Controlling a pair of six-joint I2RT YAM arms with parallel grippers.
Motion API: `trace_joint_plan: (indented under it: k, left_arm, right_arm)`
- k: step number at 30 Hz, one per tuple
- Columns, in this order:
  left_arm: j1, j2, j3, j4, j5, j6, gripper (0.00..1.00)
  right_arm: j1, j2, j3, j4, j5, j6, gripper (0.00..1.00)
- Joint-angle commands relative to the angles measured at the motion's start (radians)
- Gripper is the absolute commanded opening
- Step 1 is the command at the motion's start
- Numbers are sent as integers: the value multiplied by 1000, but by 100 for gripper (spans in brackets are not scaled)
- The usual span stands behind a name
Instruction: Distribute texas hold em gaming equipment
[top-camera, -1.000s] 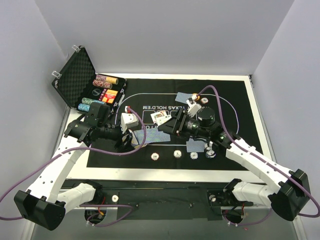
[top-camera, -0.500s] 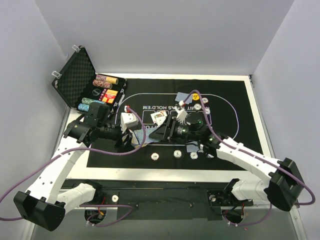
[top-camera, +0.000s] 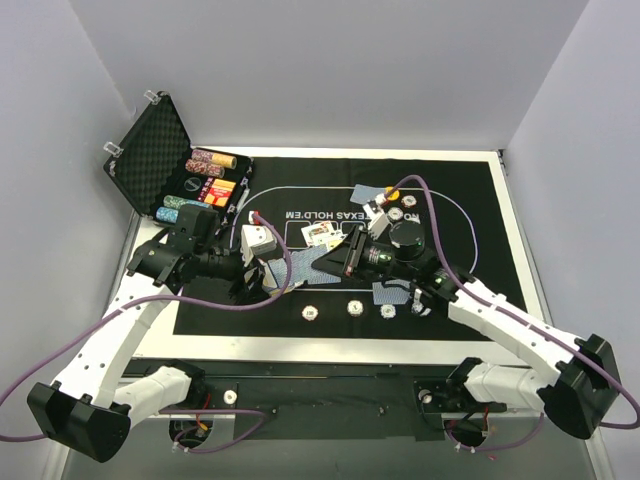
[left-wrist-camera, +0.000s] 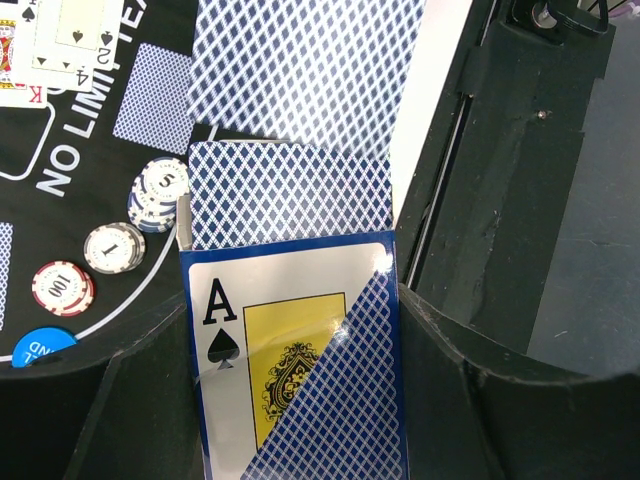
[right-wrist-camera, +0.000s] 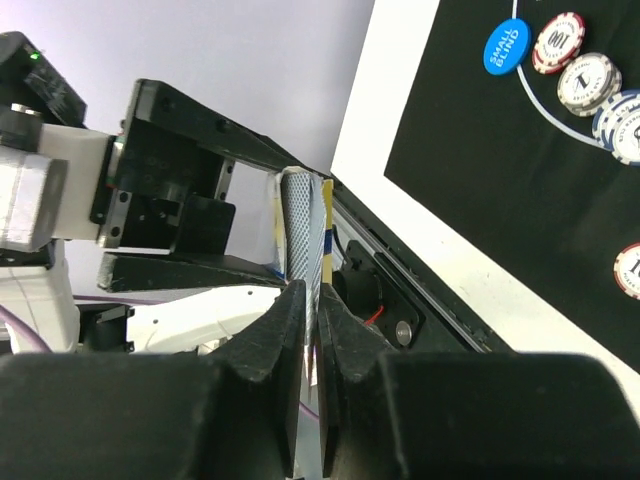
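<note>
My left gripper (left-wrist-camera: 295, 395) is shut on a deck of playing cards (left-wrist-camera: 290, 350); an ace of spades face shows on top of it. A blue-backed card (left-wrist-camera: 300, 90) sticks out past the deck's far end. My right gripper (right-wrist-camera: 312, 300) is shut on the edge of that card (right-wrist-camera: 300, 225), facing the left gripper (right-wrist-camera: 170, 200). Seen from above, the card (top-camera: 318, 263) spans between the left gripper (top-camera: 262, 278) and the right gripper (top-camera: 347, 257). Several poker chips (top-camera: 354, 307) lie in a row on the mat. A blue button (right-wrist-camera: 504, 46) sits beside chips (right-wrist-camera: 588, 82).
The open black case (top-camera: 150, 160) at the back left holds chip stacks (top-camera: 212, 160). Face-up cards (top-camera: 320, 235) lie mid-mat on the black felt mat (top-camera: 470, 210), and blue-backed cards lie at the back (top-camera: 368, 193) and under the right arm (top-camera: 391, 292).
The right gripper's jaws have closed on the blue-backed card at the deck, and the right arm has pulled back slightly to the right. The left arm has not moved.
</note>
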Motion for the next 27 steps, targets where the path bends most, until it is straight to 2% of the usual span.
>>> trace_joint_plan:
  k: [1,7,12,14,17,23,27]
  left_arm:
    - [5,-28,36,56,46,-12,0]
    - [6,-37,28,55,51,-12,0]
    - [11,-60,-11,50,77,-5,0]
    - [11,-52,-28,35,71,12,0]
    - [25,-46,-62,25,74,17,0]
    - [71,-106,-218,102,35,25,0]
    - [84,-103,-252,157,24,40,0]
  right_arm:
    - [-16,-43,-5,-9,-17,-20,5]
    - [-40,-63,4,-18,-42,-29,4]
    - [-157,-80,30,-139,-31,-110,4]
    - [-175,-25,45,-203,3,-176,4]
    - [-203,110,41,-188,36,-231,2]
    - [-223,371,110,-178,126,-323,1]
    - [-224,526,186,-159,155,-342,1]
